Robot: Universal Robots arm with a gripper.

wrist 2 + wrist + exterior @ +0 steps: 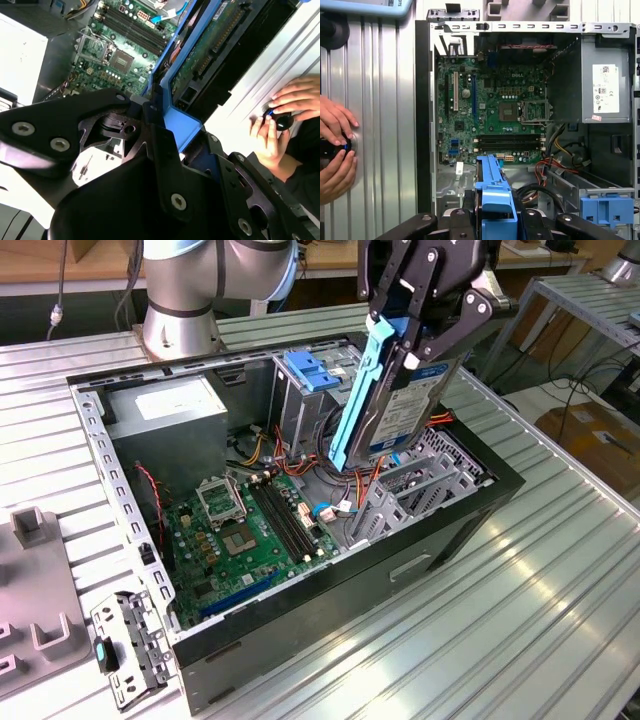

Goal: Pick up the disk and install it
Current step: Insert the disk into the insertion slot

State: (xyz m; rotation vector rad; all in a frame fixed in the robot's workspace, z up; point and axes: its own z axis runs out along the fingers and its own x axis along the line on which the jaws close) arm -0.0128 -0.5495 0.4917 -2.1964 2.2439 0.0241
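1. Ribbed aluminium worktop (pixel 560 580) runs along the near edge.
2. An open computer case (pixel 420 560) lies mid-worktop.
3. The hand (pixel 425 345) is clamped on the disk (pixel 398 412), which is held steeply tilted above the case.
4. The arm base (pixel 180 310) stands at the far edge, with a wooden bench (pixel 590 300) beyond it.

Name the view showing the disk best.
Exterior view: the disk shows nearly whole, tilted above the case, label visible. Second wrist view shows its circuit-board side; first wrist view, its blue rail edge-on.

We look down into an open computer case (pixel 423 125), its green motherboard (pixel 490 115) exposed. The gripper (pixel 492 226) clasps the blue-railed disk (pixel 491 182) over it. Two hands (pixel 335 120) rest on the ribbed desk (pixel 385 100) alongside.
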